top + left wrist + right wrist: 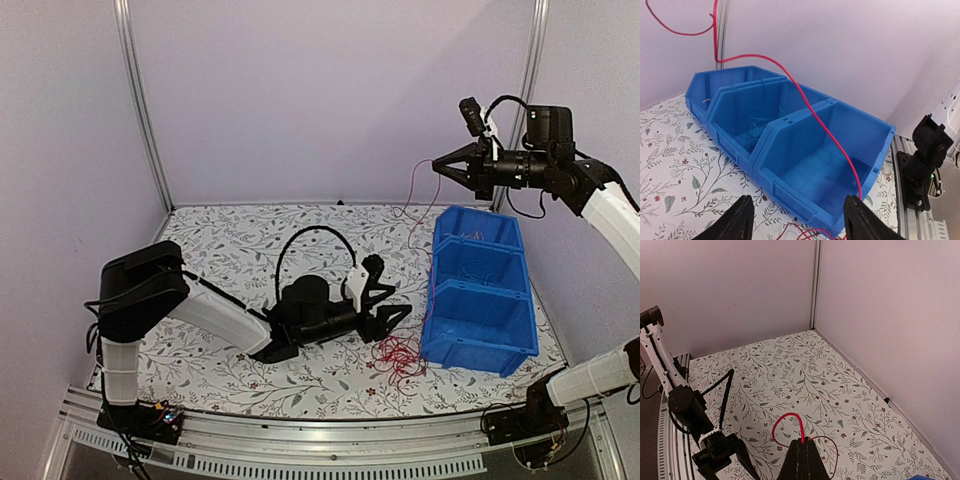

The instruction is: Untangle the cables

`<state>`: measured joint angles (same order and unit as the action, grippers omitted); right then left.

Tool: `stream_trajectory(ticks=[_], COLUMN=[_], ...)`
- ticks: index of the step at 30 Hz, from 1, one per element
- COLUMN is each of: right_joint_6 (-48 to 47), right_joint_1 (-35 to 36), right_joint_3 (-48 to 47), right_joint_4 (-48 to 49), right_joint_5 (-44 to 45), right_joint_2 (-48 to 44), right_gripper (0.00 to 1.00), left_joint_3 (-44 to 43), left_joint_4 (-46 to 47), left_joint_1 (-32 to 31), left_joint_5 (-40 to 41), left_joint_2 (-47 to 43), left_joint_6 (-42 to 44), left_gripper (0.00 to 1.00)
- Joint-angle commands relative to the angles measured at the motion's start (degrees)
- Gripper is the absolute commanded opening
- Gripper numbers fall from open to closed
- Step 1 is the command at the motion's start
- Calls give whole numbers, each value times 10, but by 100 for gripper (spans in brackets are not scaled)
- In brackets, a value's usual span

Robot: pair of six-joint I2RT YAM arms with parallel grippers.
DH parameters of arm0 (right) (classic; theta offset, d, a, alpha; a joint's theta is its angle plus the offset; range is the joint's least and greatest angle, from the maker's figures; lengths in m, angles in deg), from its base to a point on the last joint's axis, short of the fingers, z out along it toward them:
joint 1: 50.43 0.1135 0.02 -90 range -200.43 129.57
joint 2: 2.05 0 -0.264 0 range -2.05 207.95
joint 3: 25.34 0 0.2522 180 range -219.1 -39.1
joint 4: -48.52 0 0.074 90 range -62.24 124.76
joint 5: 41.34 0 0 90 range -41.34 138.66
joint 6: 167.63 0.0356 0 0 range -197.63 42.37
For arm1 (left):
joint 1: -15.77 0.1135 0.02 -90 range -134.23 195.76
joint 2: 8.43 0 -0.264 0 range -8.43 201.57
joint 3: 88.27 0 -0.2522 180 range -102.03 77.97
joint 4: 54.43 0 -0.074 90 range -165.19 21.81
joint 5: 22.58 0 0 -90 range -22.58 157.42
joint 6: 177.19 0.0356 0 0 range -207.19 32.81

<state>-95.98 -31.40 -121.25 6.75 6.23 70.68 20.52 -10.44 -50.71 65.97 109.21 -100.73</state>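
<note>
The cables lie as a loose red clump (399, 355) on the table, just left of the nearest blue bin. My left gripper (398, 313) hovers low beside the clump, open and holding nothing; its fingers (742, 221) frame a few red strands (807, 232) below. One long red cable (805, 97) rises from the clump, crosses over the bins and runs up to my right gripper (441, 168), which is held high above the far bin. In the right wrist view that gripper (802, 442) is shut on the red cable (801, 425), which loops out of its tips.
Three blue bins (470, 349) stand in a row at the right side of the table. The middle bin (735, 107) holds thin blue wires (756, 121). The right arm's base (925, 160) sits past the bins. Walls enclose the back and sides.
</note>
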Motion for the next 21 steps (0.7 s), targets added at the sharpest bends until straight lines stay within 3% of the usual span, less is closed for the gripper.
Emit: stream_trajectory(ticks=[1,4,8,11,21], right_joint_6=[21,23,19,17,15], right_joint_1=[8,20,38,42,50], right_joint_3=[5,5,3,-1,-10], right_joint_4=[25,24,23,23,25], right_joint_5=[-35,-39,-33,-30,-34], right_joint_2=[13,20,26,31,41], right_gripper=[0,0,0,0,0], left_joint_3=[-63,-113,-146,-165,-208], left_joint_4=[14,-21,5,3,-81], left_joint_1=[17,29,44,45,45], left_joint_5=[12,0,-95,-123,-100], left_joint_2=[5,27,51,64,97], left_joint_6=[-22,-62,-130,-167,-238], left_gripper=[62,62,60,60,49])
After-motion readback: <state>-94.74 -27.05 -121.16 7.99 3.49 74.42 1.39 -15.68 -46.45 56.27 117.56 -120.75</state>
